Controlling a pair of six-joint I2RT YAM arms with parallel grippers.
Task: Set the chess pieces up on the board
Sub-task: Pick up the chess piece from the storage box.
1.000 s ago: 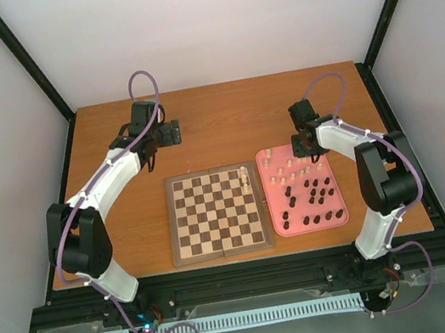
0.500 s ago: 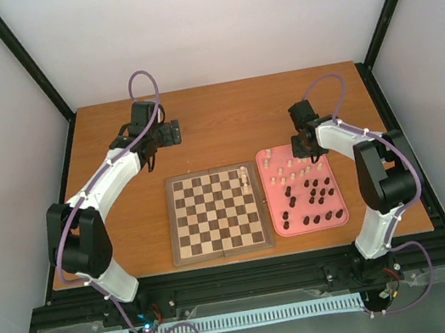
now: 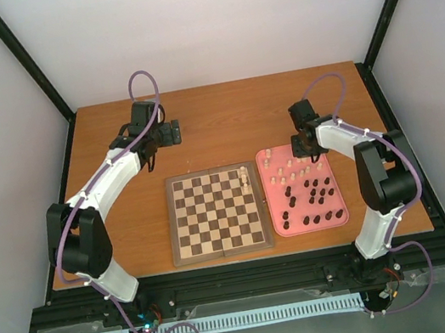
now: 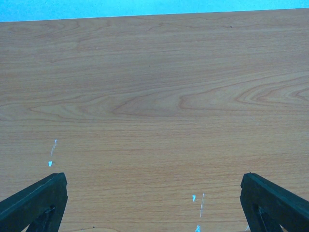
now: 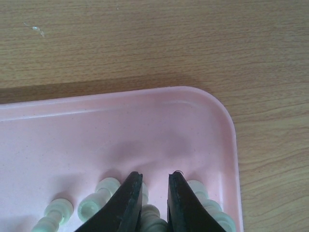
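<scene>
The board lies in the middle of the table with three cream chess pieces at its far right edge. Most chess pieces stand in a pink tray to its right: cream ones at the far end, dark ones nearer. My right gripper hangs over the tray's far right corner. In the right wrist view its jaws are drawn close on a cream piece, with other cream pieces on either side. My left gripper is wide open over bare wood, beyond the board's far left corner.
The tray's raised rim curves just ahead and to the right of my right fingers. Black frame posts and white walls enclose the table. Small pale scratches mark the wood under the left gripper.
</scene>
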